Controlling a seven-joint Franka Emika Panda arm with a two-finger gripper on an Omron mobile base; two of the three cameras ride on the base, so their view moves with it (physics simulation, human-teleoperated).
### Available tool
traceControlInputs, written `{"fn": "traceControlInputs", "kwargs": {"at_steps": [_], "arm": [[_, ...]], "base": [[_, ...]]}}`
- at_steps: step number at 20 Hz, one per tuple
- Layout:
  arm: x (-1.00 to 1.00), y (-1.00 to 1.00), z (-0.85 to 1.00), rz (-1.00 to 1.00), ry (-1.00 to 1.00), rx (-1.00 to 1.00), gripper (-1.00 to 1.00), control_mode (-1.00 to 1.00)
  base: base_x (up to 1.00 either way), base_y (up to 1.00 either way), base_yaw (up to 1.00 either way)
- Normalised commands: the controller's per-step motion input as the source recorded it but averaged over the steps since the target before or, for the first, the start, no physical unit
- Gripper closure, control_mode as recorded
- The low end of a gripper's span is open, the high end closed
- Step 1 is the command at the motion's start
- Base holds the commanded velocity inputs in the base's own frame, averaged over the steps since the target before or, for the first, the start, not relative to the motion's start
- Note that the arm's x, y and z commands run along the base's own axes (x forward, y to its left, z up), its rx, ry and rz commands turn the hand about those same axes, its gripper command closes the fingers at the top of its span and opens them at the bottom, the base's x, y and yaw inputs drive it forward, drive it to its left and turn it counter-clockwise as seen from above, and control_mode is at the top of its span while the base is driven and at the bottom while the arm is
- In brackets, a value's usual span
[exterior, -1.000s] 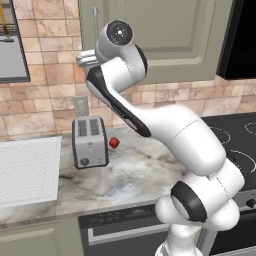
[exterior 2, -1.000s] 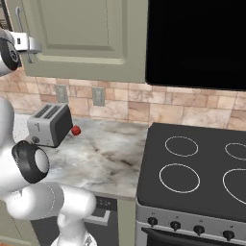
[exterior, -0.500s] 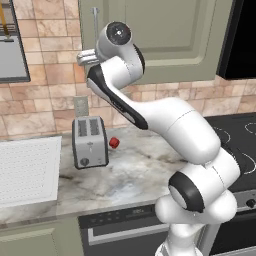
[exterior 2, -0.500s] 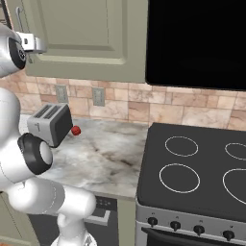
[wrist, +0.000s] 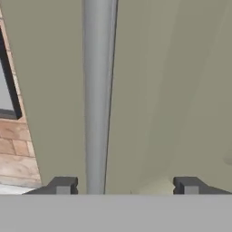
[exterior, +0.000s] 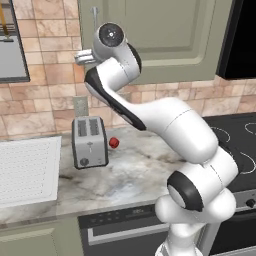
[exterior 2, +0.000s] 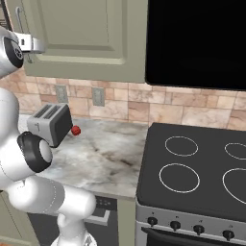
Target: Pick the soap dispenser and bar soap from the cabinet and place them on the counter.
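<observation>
The sage-green cabinet (exterior: 165, 35) hangs above the counter (exterior: 130, 170) with its panelled door (exterior 2: 86, 29) shut. The soap dispenser and the bar soap are hidden behind that door. My gripper (exterior: 82, 59) is raised to the lower end of the long metal handle (exterior: 94, 17) at the door's left edge. In the hand view the handle (wrist: 97, 90) runs upright between my two fingertips, closer to the left fingertip (wrist: 63, 185) than to the right one. The gripper (wrist: 127, 186) is open around the bar, with a gap on each side.
A silver toaster (exterior: 90, 142) stands on the counter below the gripper, with a small round red object (exterior: 114, 143) beside it. A white ribbed board (exterior: 27, 170) lies at the left. The black stovetop (exterior 2: 192, 168) fills the right side. Tiled wall (exterior 2: 125, 108) backs the counter.
The arm's elbow and forearm have barely moved over the counter, and the hand has stayed up at the cabinet handle. The door remains shut.
</observation>
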Motion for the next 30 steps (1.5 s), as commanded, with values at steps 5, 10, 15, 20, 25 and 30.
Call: {"fn": "traceControlInputs", "kwargs": {"at_steps": [5,10,15,20,25,30], "arm": [[0.08,0.12,-0.01,-0.03,0.00,-0.01,1.00,-1.00],[-0.11,0.03,0.00,0.00,0.00,0.00,1.00,-1.00],[-0.34,0.00,0.00,0.02,-0.03,0.03,1.00,-1.00],[-0.45,-0.02,0.00,0.08,-0.05,0.04,1.00,-1.00],[-0.37,-0.13,0.00,0.14,-0.03,0.05,1.00,-1.00],[-0.44,-0.05,0.00,0.10,-0.04,0.07,1.00,-1.00]], "base": [[0.00,0.00,0.00],[0.00,0.00,0.00],[0.00,0.00,0.00],[0.00,0.00,0.00],[0.00,0.00,0.00],[0.00,0.00,0.00]]}}
